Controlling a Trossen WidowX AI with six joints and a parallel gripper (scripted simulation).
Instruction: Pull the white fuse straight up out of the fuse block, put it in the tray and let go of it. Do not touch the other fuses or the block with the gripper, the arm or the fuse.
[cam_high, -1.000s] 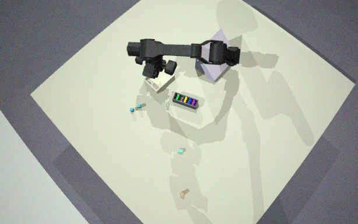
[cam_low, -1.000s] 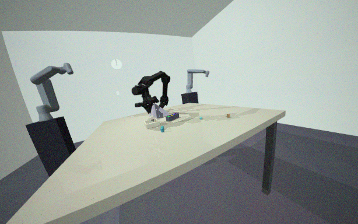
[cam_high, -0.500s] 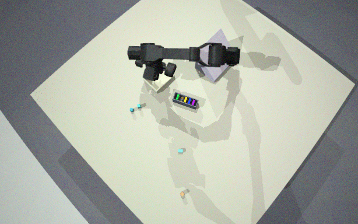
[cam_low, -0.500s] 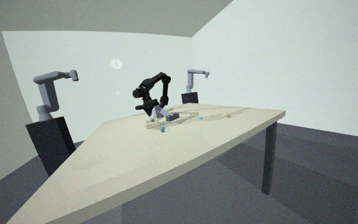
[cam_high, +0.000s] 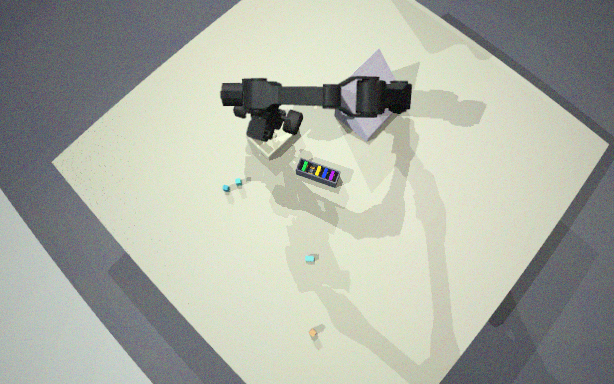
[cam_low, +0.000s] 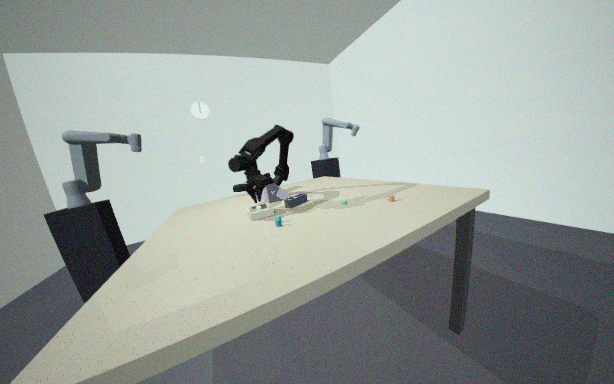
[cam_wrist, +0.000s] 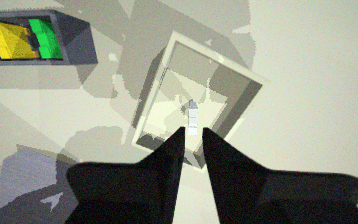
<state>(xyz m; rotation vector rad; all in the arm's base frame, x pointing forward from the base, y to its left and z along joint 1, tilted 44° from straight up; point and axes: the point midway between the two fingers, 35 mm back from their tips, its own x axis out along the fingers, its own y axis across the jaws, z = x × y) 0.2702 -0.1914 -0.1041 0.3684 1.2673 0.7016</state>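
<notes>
The white fuse (cam_wrist: 192, 117) stands upright just past my fingertips, over the inside of the cream tray (cam_wrist: 215, 59) (cam_high: 278, 150) (cam_low: 260, 214). My gripper (cam_wrist: 193, 131) (cam_high: 267, 131) hangs above the tray. Its fingers stand slightly apart, and a thin gap shows on each side of the fuse. The dark fuse block (cam_wrist: 75, 37) (cam_high: 336, 182) (cam_low: 295, 201) lies apart from the tray. It holds green (cam_wrist: 45, 37), yellow (cam_wrist: 17, 42), blue and purple fuses. In the wrist view the block is at the upper left, clear of the gripper.
Two cyan cubes (cam_high: 226, 188) (cam_high: 238, 182) lie left of the block, another cyan cube (cam_high: 310, 258) lies farther out, and an orange cube (cam_high: 313, 332) sits near the table's edge. The arm's lilac base plate (cam_high: 372, 65) is behind the block. Two grey arms (cam_low: 85, 165) (cam_low: 332, 135) stand off the table.
</notes>
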